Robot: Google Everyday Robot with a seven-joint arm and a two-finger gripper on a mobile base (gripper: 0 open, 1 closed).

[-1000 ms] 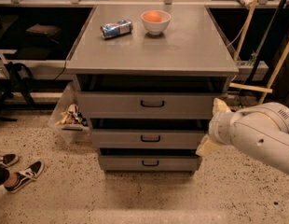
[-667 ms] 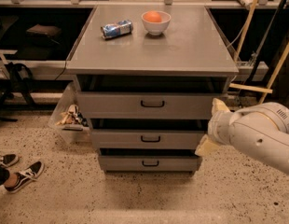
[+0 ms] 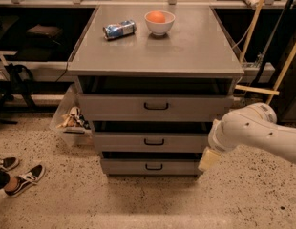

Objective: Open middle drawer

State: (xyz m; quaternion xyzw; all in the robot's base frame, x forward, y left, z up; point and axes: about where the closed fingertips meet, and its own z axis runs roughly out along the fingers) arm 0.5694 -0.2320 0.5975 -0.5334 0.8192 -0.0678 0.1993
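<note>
- Camera view: the middle drawer (image 3: 119, 142) sits between the other two fronts of the grey cabinet (image 3: 186, 51) and looks shut
- The gripper (image 3: 208, 159) hangs just beside the cabinet's lower right corner; it is open
- Rigid metal, probably slides stiffly; hook the small black loop handle (image 3: 153, 141) at its centre

Gripper (image 3: 208, 159) sits low at the right front corner of the cabinet (image 3: 195, 51). Well above it, on the cabinet top: a dented can (image 3: 119, 29) lying on its side, and beside that a white bowl (image 3: 159, 23) holding an orange (image 3: 157, 17). Across the cabinet from the gripper, at floor level: a clear plastic bin (image 3: 71, 120), with sneakers (image 3: 25, 178) farther off.
</note>
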